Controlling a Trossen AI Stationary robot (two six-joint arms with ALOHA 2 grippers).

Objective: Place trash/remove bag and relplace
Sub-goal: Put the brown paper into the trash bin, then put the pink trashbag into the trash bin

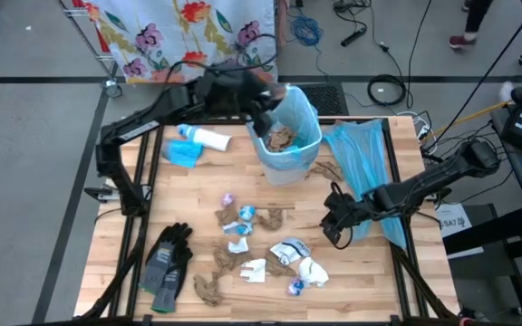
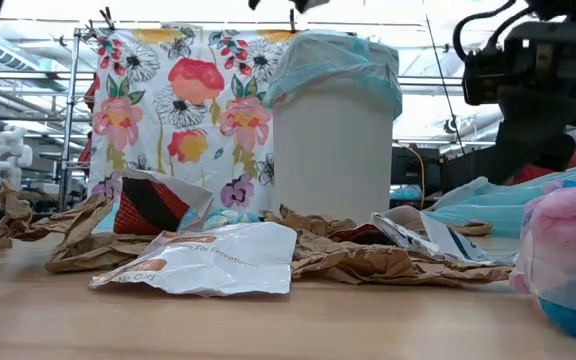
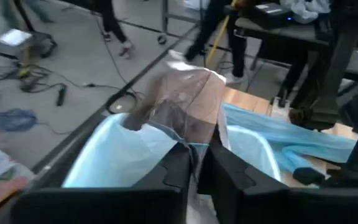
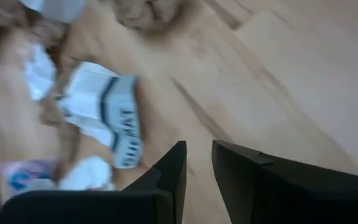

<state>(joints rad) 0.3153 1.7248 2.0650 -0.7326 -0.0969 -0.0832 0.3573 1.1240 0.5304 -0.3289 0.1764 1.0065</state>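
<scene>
Left tool (image 3: 196, 167) over lined bin (image 1: 290, 145), pinching a brown wrapper (image 3: 188, 102); right tool (image 4: 197, 163) narrowly parted, empty, above tabletop (image 4: 278, 81).

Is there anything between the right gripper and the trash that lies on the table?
Nothing visible. The right gripper hangs over bare wood beside the trash; only open table lies between them. Its fingers stand slightly apart and hold nothing. The gloves are far off, at the other side.
</scene>
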